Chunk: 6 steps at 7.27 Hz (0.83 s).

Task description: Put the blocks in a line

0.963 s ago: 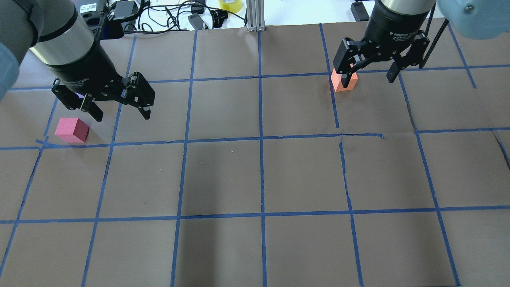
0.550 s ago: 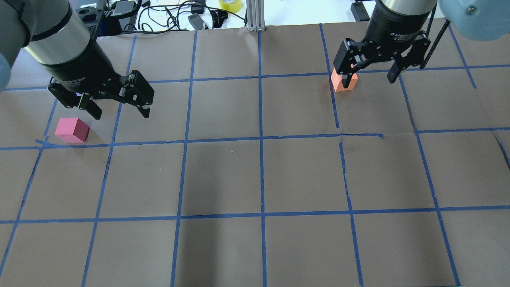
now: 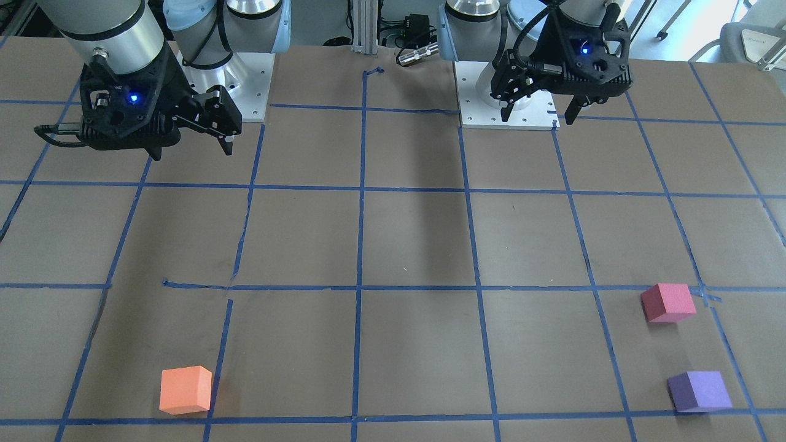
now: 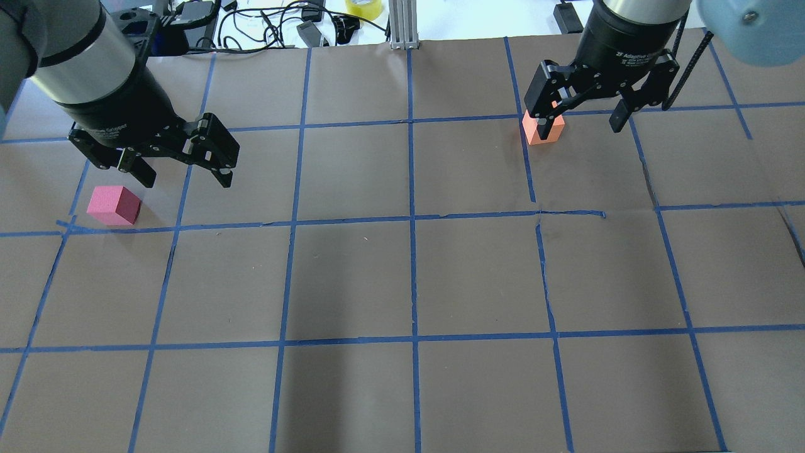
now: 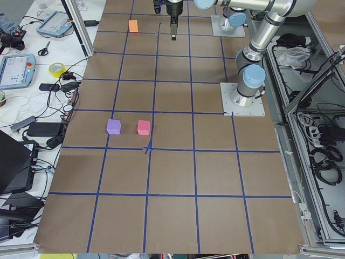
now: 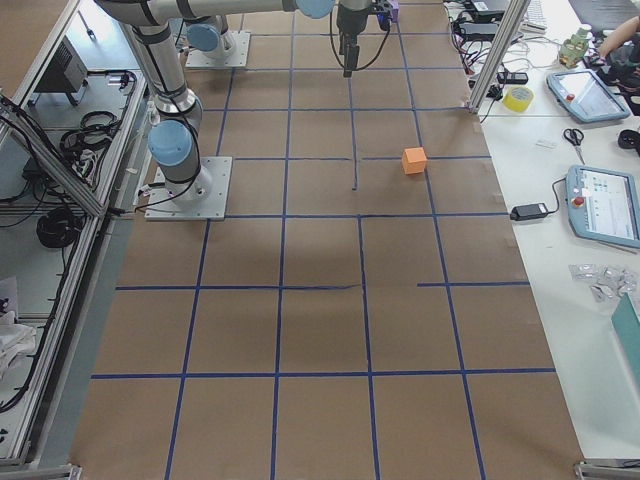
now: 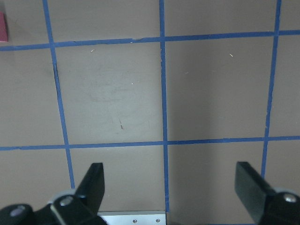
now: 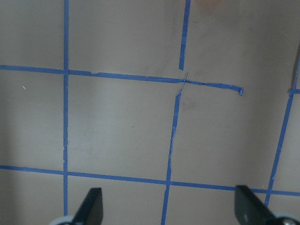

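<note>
The orange block (image 3: 185, 390) lies on the brown table; in the overhead view (image 4: 543, 130) a finger of my right gripper (image 4: 581, 126) partly covers it. The pinkish-red block (image 4: 114, 205) lies at the left, and the purple block (image 3: 699, 391) lies just beyond it, apart from it. In the overhead view the purple block is hidden behind my left gripper (image 4: 187, 181). Both grippers hang high above the table, open and empty. The wrist views show only taped paper between the left fingers (image 7: 93, 183) and the right fingers (image 8: 91, 204).
Blue tape lines (image 4: 412, 220) divide the brown paper into squares. Cables, a yellow tape roll (image 4: 363, 7) and an aluminium post (image 4: 402, 25) sit past the table's far edge. The arm bases (image 3: 245, 92) stand at the robot's side.
My left gripper has drifted slightly left, still open. The right gripper and the blocks have not moved.
</note>
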### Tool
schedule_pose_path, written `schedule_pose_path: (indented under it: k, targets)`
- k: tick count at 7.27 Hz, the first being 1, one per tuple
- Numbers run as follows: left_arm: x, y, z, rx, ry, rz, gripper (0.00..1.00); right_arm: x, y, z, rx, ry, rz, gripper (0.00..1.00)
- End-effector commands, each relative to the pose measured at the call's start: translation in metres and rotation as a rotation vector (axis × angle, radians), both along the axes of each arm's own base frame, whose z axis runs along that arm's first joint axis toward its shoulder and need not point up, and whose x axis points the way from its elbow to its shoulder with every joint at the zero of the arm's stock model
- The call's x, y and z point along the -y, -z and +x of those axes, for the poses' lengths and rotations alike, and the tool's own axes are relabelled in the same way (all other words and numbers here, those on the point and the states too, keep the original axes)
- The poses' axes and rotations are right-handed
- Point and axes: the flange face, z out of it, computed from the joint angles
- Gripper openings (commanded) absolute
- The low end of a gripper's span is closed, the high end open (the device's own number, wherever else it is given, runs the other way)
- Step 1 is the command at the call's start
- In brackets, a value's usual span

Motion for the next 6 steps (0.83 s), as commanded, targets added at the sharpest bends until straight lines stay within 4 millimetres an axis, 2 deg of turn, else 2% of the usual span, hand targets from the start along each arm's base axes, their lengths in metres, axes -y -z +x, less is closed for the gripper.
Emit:
schedule_pose_path:
  k: [1,3,4,6]
  targets:
    - [0.000,0.000,0.000,-0.001,0.000,-0.001,1.00,0.000,0.003,-0.001,-0.001,-0.002,0.005,1.00]
    - [-0.001,-0.001,0.000,0.000,0.000,-0.003,1.00,0.002,0.002,-0.002,-0.001,-0.013,-0.006,1.00]
    - [-0.001,-0.001,0.000,0.000,0.000,-0.003,1.00,0.005,0.005,-0.011,-0.023,0.006,0.000,1.00]
    - [-0.001,-0.002,0.000,0.002,0.000,-0.004,1.00,0.017,0.014,-0.050,-0.028,0.086,0.012,1.00]
